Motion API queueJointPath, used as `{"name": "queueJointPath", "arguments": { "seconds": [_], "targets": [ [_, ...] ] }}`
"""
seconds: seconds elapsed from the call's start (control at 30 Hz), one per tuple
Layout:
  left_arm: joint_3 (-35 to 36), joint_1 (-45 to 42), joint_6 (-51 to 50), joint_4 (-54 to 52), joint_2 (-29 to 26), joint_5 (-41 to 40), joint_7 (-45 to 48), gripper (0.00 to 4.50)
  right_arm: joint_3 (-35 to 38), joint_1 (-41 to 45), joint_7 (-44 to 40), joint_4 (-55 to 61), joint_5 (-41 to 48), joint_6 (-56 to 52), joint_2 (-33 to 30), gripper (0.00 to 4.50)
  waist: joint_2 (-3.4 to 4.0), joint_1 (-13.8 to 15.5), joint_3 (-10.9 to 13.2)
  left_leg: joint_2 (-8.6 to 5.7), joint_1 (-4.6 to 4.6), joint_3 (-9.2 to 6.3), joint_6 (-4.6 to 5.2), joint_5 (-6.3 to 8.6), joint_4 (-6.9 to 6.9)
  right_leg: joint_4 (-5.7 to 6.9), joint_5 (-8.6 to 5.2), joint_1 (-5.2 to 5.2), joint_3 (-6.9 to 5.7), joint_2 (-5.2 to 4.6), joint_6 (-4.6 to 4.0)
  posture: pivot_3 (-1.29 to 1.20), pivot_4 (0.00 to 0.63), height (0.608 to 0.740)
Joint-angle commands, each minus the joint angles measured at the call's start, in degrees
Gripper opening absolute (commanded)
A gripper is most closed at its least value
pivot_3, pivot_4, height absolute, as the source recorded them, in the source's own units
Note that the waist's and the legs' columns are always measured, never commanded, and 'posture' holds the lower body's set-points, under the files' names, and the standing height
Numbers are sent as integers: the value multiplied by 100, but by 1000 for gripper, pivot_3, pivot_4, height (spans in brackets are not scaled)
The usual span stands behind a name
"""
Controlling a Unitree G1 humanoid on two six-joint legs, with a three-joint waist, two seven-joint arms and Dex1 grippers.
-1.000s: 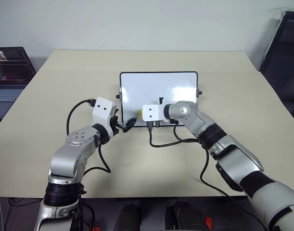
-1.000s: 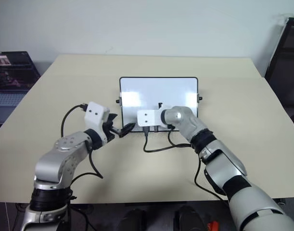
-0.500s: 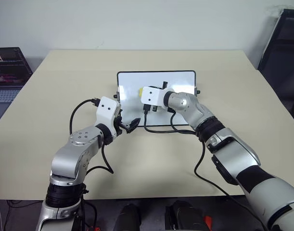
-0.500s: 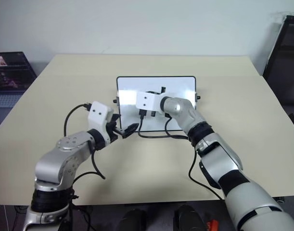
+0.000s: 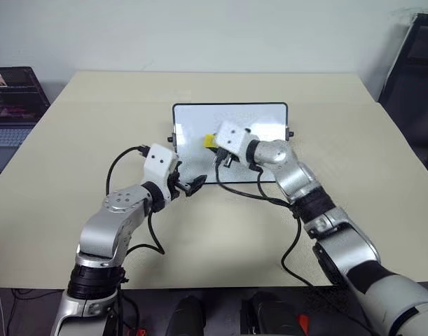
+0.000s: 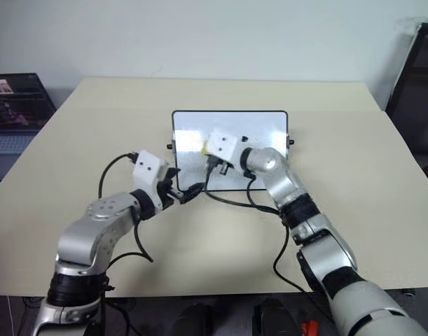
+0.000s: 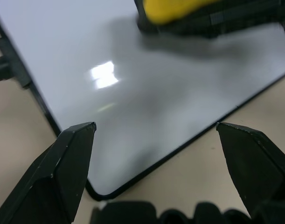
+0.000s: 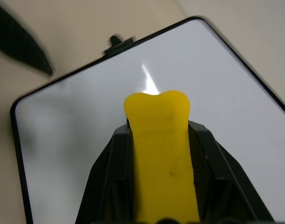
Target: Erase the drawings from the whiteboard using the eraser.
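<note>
Small yellow oblong eraser (image 8: 161,154) clamped in right gripper (image 5: 215,143), held over glossy white black-framed whiteboard (image 5: 263,122) on table. Left gripper (image 7: 165,163) spread wide at board's near corner. No drawings discernible; wiping judged nearly finished.

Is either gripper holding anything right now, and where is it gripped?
The right gripper is shut on the yellow eraser, clamping its long sides. The left gripper is open and holds nothing.
</note>
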State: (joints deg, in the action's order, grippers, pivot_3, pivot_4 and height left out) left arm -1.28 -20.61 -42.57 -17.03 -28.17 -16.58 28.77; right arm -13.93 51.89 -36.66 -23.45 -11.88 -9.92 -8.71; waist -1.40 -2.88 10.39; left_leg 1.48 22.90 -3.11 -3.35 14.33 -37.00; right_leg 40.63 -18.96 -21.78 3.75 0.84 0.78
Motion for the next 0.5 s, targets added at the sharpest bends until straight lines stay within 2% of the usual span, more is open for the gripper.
{"name": "queueJointPath", "arguments": {
  "seconds": [0.03,0.3,0.5],
  "targets": [
    [-436,-106,523,-132,-84,94,455,4500,665,-681,156,1690,450,-1097,-209,1175,0,59,0,0,2,-4,0,0,1,-6,0,1,-3,0,0,0,150,740],
    [-1141,-637,1066,113,-92,212,1269,4500,1754,-2578,976,4576,751,-3391,-403,1175,1,109,0,-3,7,-1,2,1,3,-19,0,2,0,2,0,0,150,740],
    [-1567,-1115,1269,554,-96,235,2065,4500,2103,-3661,1616,5467,764,-4131,-167,1175,1,51,0,-1,0,9,2,1,5,-18,-1,2,12,11,1,0,150,740]
  ]
}}
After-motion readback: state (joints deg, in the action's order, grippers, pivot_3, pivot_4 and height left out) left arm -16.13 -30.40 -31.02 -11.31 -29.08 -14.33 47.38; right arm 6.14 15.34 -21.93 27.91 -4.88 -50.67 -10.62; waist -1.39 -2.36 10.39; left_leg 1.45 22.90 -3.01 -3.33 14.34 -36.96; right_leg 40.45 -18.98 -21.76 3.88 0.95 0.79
